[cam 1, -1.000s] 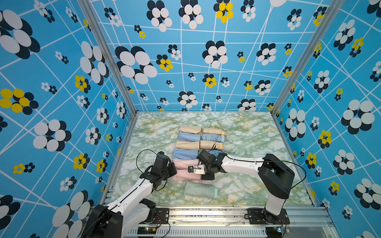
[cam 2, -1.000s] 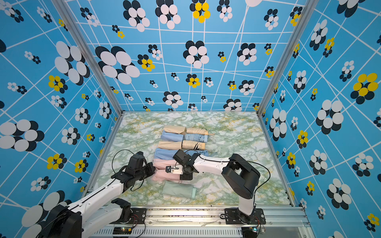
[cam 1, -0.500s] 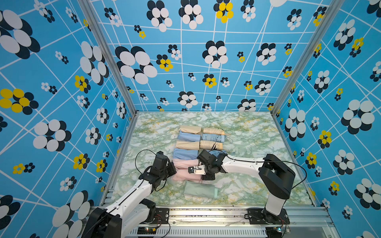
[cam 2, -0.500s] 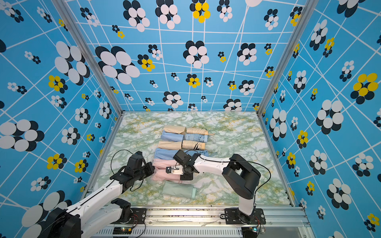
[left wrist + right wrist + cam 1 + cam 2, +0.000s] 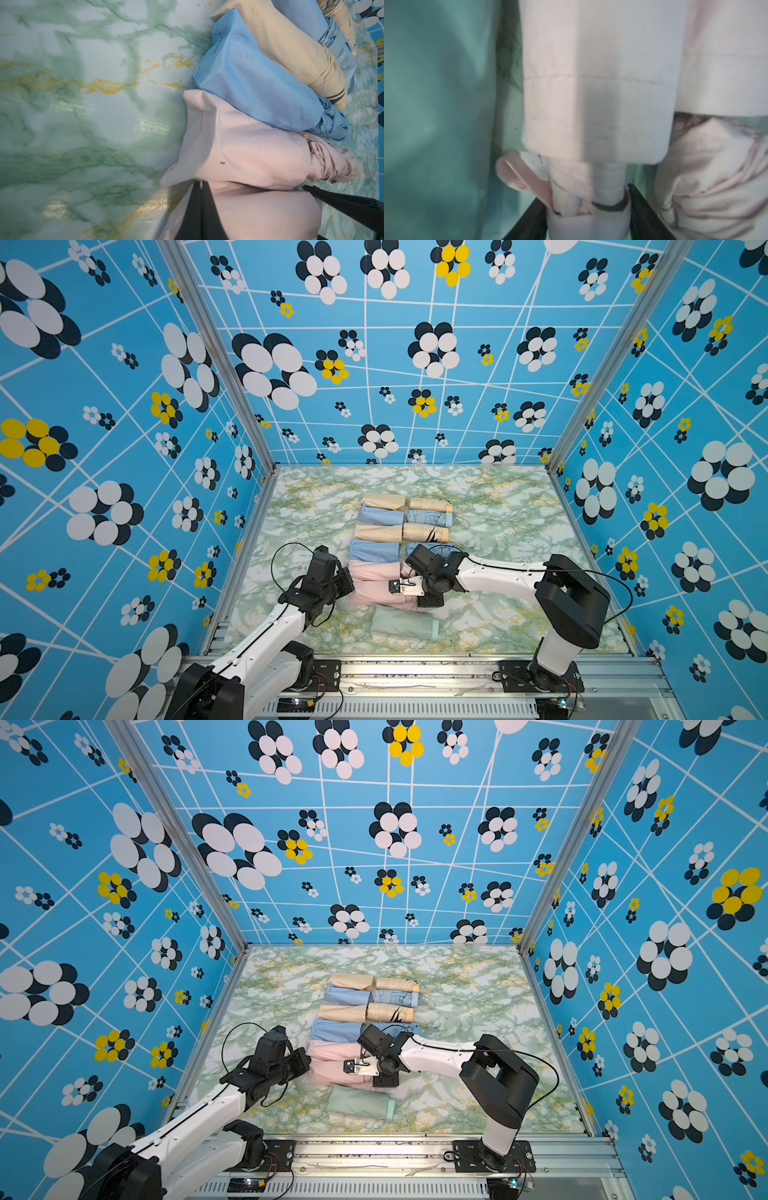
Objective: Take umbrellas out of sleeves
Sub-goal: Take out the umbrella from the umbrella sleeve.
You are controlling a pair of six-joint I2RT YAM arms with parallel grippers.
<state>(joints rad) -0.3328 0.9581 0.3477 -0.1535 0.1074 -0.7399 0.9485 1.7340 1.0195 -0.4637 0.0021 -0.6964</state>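
Several umbrellas in sleeves lie in a column on the marble table (image 5: 498, 510). My left gripper (image 5: 347, 585) (image 5: 201, 184) is shut, pinching the closed end of the nearer pink sleeve (image 5: 374, 595) (image 5: 259, 212). My right gripper (image 5: 417, 595) (image 5: 584, 193) is at that sleeve's mouth (image 5: 591, 83), shut on the pale handle of the pink umbrella (image 5: 588, 224) sticking out of it. The second pink sleeve (image 5: 374, 570) (image 5: 239, 149) lies just behind, crinkled pink umbrella fabric (image 5: 706, 176) showing at its mouth. The mint green sleeve (image 5: 401, 624) (image 5: 436, 104) lies nearest the front.
Behind the pink pair lie a light blue sleeve (image 5: 372, 549), a beige sleeve (image 5: 378, 533), another light blue (image 5: 380, 515) and another beige (image 5: 384, 501), with the umbrellas' pleated ends (image 5: 430, 504) poking out to the right. Patterned blue walls enclose the table on three sides.
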